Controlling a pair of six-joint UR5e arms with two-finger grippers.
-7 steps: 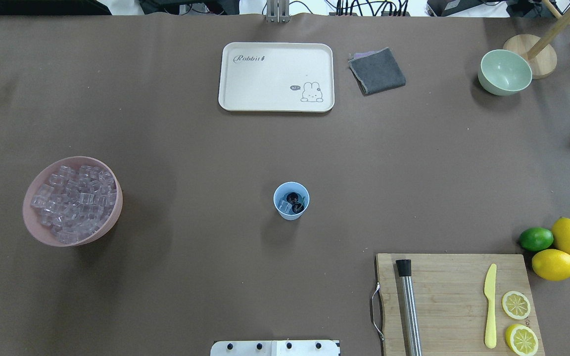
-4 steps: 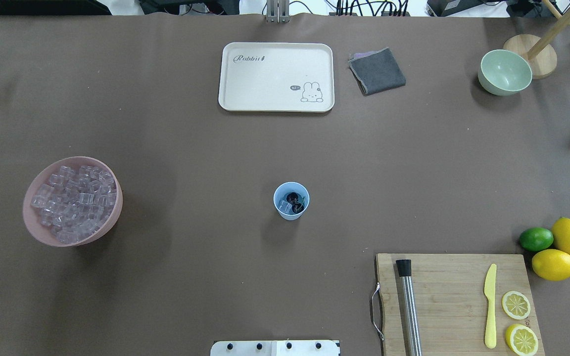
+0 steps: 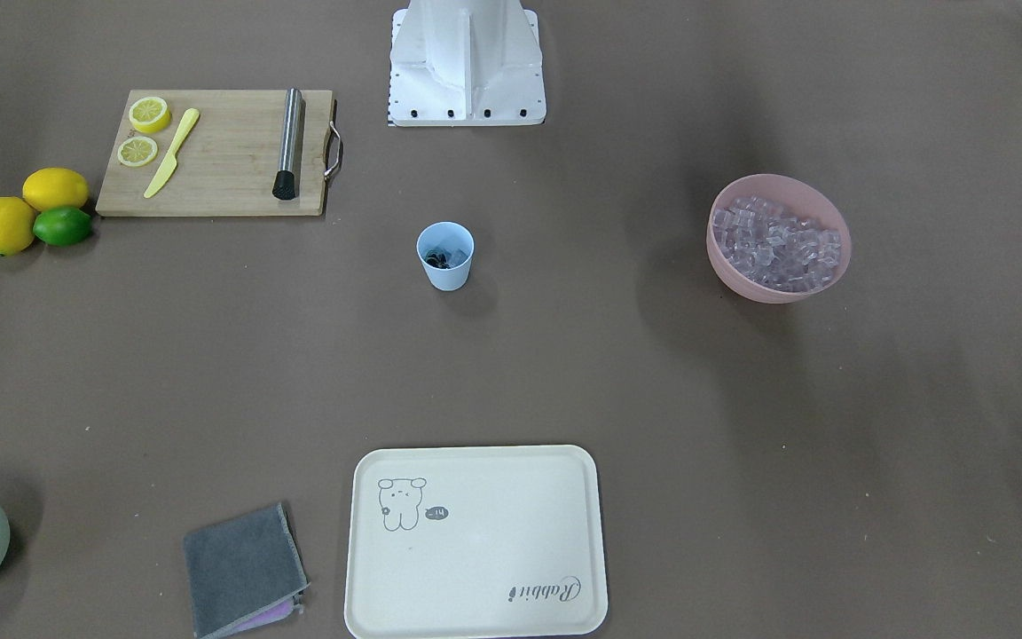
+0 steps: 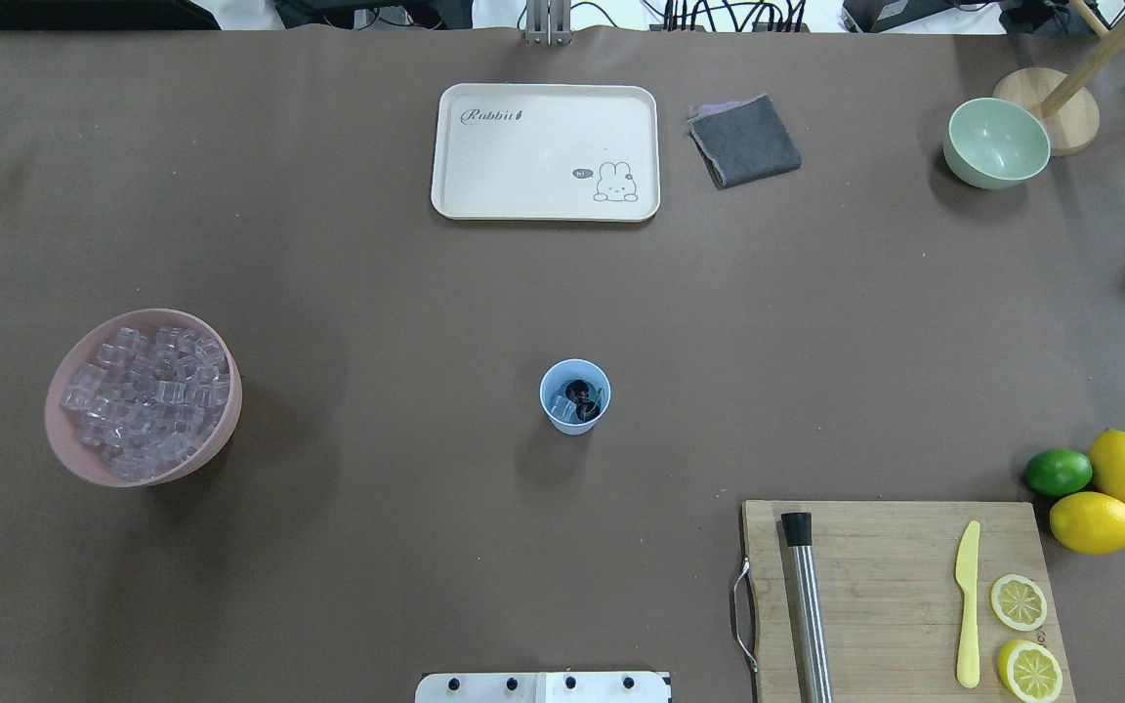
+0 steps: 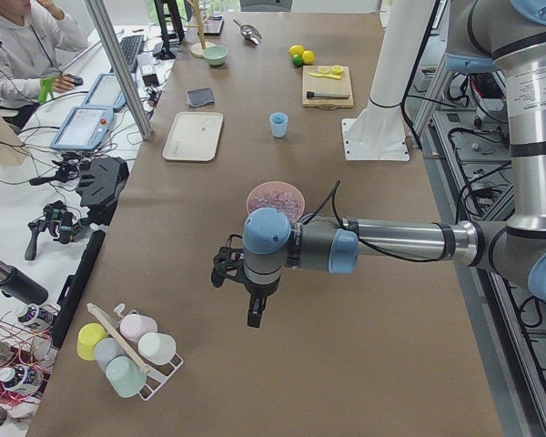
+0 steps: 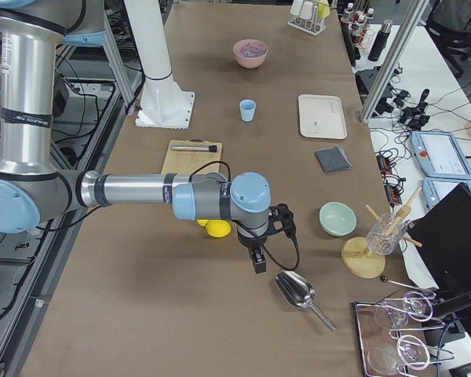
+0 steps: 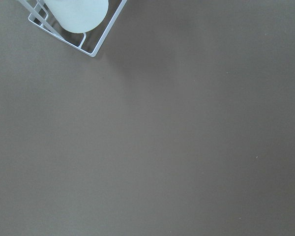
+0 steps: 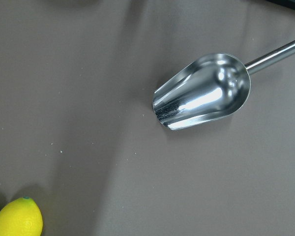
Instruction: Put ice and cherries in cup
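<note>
- While the light-blue cup (image 4: pixel 573 424) stands upright mid-table, dark cherries (image 4: pixel 581 393) and a few clear ice (image 4: pixel 560 406) cubes lie inside it
- More ice fills the pink bowl (image 4: pixel 59 444), well apart from the cup
- Left gripper (image 5: pixel 255 312) hangs near a wire rack (image 7: pixel 110 28), right gripper (image 6: pixel 257 259) near a metal scoop (image 8: pixel 201 96); how wide either stands cannot be told

Silver tubular arms (image 5: pixel 396 241), pale-blue joint caps (image 5: pixel 267 229), black cable (image 5: pixel 333 193), black left hand (image 5: pixel 253 319), white base (image 3: pixel 467 62) with dark screws (image 3: pixel 451 114).
</note>
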